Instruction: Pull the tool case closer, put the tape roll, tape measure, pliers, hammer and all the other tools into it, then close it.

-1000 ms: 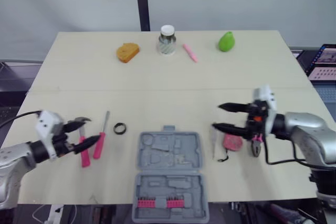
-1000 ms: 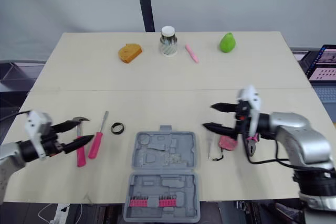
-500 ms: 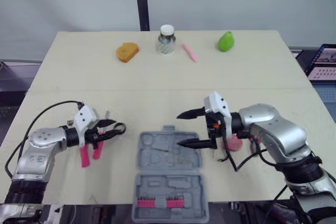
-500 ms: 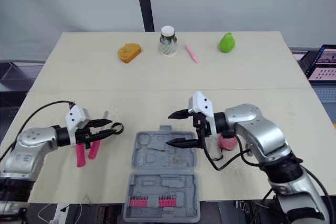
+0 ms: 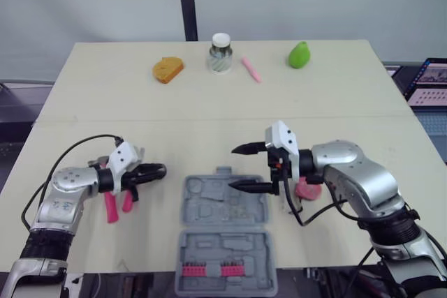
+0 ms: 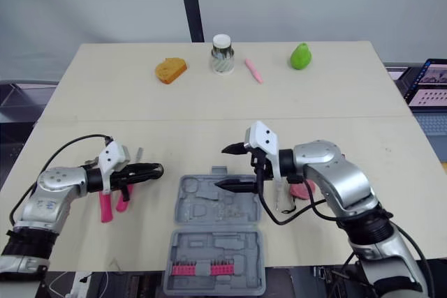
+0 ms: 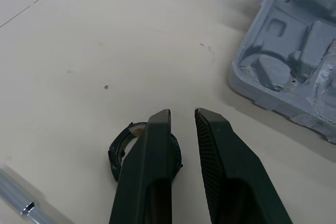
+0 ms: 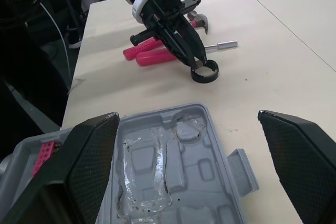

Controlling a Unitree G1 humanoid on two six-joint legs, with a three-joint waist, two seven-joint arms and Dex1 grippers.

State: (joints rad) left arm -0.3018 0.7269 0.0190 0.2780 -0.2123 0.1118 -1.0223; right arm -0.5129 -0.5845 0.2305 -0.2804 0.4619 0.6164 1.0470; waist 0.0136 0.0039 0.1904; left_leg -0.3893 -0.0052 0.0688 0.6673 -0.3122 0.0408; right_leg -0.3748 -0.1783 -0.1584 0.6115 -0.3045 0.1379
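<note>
The grey tool case lies open at the table's near edge, with a row of pink bits in its near half. My left gripper is to the left of it, at the small black tape roll. Its fingers straddle the roll's rim and are closed to a narrow gap. A pink-handled hammer and a screwdriver lie under that arm. My right gripper hovers wide open over the case's far half, holding nothing. The pink tape measure sits to the right of it.
An orange block, a white-capped jar, a pink pen and a green pear line the table's far side. A laptop stands off the right edge. A black pole rises behind the table.
My left gripper moved right from the pink handles to the tape roll and its fingers closed in. My right arm swung left from the tape measure to over the case, still open.
</note>
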